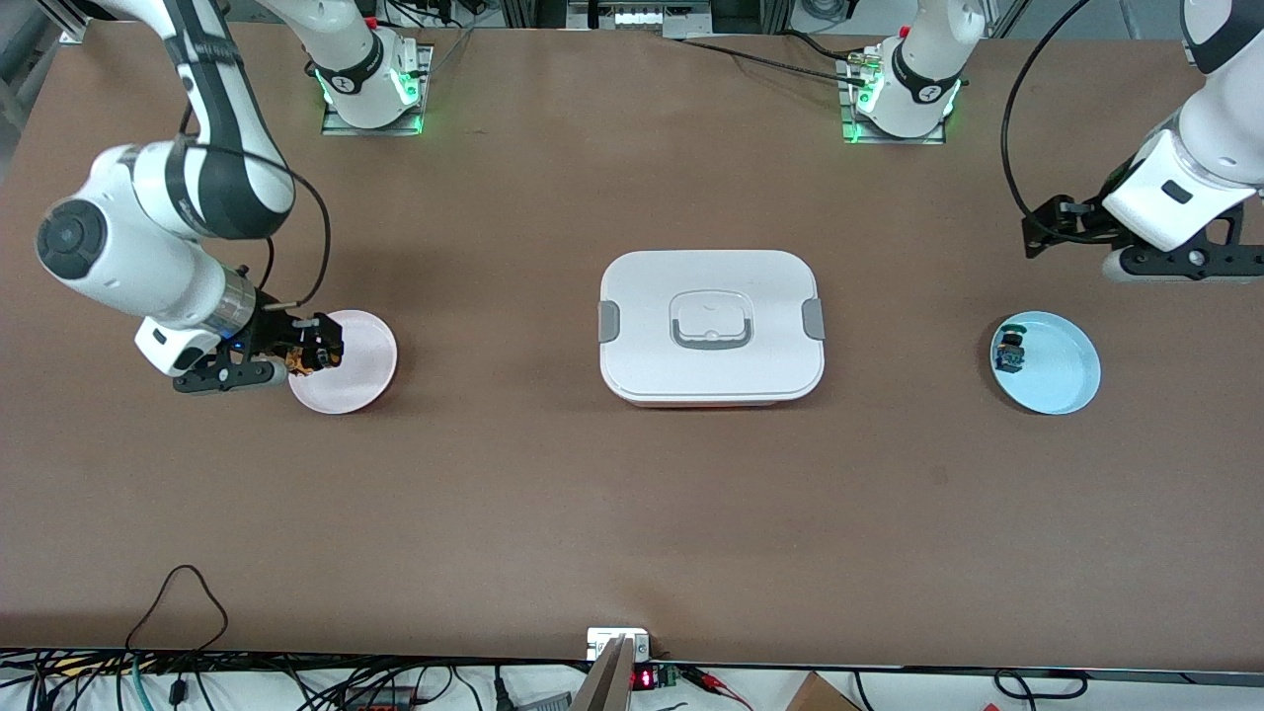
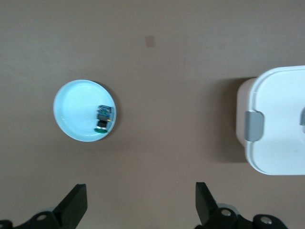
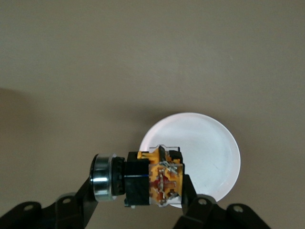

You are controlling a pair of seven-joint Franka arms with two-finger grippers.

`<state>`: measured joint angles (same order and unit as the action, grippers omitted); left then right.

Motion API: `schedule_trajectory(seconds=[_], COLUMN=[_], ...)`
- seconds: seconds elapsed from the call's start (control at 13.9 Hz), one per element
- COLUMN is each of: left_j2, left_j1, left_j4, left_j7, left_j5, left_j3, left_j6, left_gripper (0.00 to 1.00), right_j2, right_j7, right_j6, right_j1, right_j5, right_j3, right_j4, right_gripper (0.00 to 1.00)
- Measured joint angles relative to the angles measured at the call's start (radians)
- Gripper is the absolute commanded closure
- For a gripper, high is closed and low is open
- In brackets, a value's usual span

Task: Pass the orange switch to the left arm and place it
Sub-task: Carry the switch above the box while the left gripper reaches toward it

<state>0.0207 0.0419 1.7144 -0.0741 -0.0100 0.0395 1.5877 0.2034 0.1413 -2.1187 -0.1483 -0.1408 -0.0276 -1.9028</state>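
My right gripper (image 1: 301, 355) is shut on the orange switch (image 1: 300, 361) and holds it over the edge of a pink plate (image 1: 351, 363) at the right arm's end of the table. In the right wrist view the switch (image 3: 143, 181) lies sideways between the fingers, silver ring at one end, orange and black body at the other, above the plate (image 3: 205, 152). The white box (image 1: 711, 326) with grey clips sits in the table's middle. My left gripper (image 1: 1037, 237) is open and empty, up above the table near a blue plate (image 1: 1052, 363).
The blue plate holds a small switch with a green cap and blue body (image 1: 1011, 351); it also shows in the left wrist view (image 2: 103, 118), with the box's end (image 2: 276, 119) beside. Cables run along the table edge nearest the camera.
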Motion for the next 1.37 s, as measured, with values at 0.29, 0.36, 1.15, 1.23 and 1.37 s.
schedule_trajectory(seconds=[0.29,0.36,1.15,1.23,1.37], left_j2=[-0.021,-0.028,-0.126,-0.133,-0.136], left_j1=[-0.004,-0.005,-0.031,-0.030,-0.027], left_j4=[0.000,0.000,0.003,0.003,0.006], left_j7=[0.000,0.000,0.023,0.026,0.026], left_j5=[0.123,0.157,1.030,1.086,1.193], left_j3=[-0.001,-0.002,-0.004,0.007,0.056], left_j6=[-0.098,-0.106,-0.128,-0.107,-0.025], left_gripper=[0.00,0.00,0.00,0.00,0.00], right_j2=[-0.059,-0.074,-0.070,-0.061,-0.048], right_j7=[0.277,0.341,1.324,1.387,1.487], right_j6=[0.027,0.034,0.071,0.072,0.071], right_j1=[-0.009,-0.017,-0.128,-0.147,-0.191], right_j5=[-0.150,-0.213,-1.101,-1.174,-1.302], right_j3=[0.071,0.080,0.136,0.136,0.137], right_j4=[0.098,0.108,0.118,0.118,0.118], right_gripper=[1.00,1.00,1.00,1.00,1.00])
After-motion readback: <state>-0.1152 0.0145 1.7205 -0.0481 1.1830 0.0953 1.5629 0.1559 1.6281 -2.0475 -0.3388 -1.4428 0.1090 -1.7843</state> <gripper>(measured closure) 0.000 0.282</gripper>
